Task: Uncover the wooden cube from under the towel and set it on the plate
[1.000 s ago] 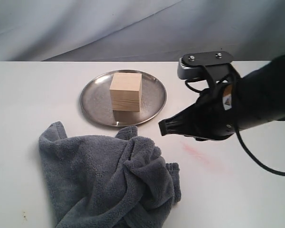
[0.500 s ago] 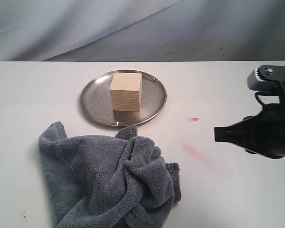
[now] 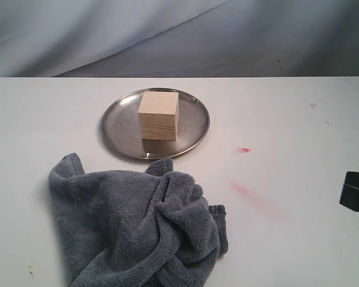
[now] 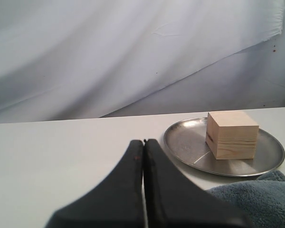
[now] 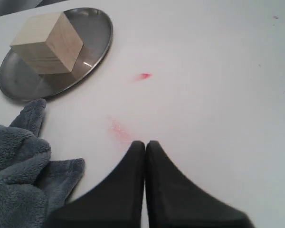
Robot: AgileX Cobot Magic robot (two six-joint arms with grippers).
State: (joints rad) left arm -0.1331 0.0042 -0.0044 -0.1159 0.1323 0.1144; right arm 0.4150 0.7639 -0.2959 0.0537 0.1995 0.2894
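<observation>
The wooden cube (image 3: 158, 115) stands upright on the round silver plate (image 3: 116, 125) at the middle of the white table. It shows too in the left wrist view as the cube (image 4: 231, 134) on the plate (image 4: 190, 142), and in the right wrist view as the cube (image 5: 46, 42) on the plate (image 5: 19, 80). The grey-blue towel (image 3: 137, 230) lies crumpled in front of the plate, covering nothing that I can see. My left gripper (image 4: 143, 141) is shut and empty, out of the exterior view. My right gripper (image 5: 145, 142) is shut and empty; only a black tip (image 3: 356, 192) shows at the right edge.
Red smears (image 3: 251, 192) and a small red spot (image 3: 245, 149) mark the table to the right of the towel. A grey cloth backdrop (image 3: 179, 36) hangs behind the table's far edge.
My right arm has drawn back to the right, from beside the plate to almost out of the exterior view. The cube, plate and towel have not moved.
</observation>
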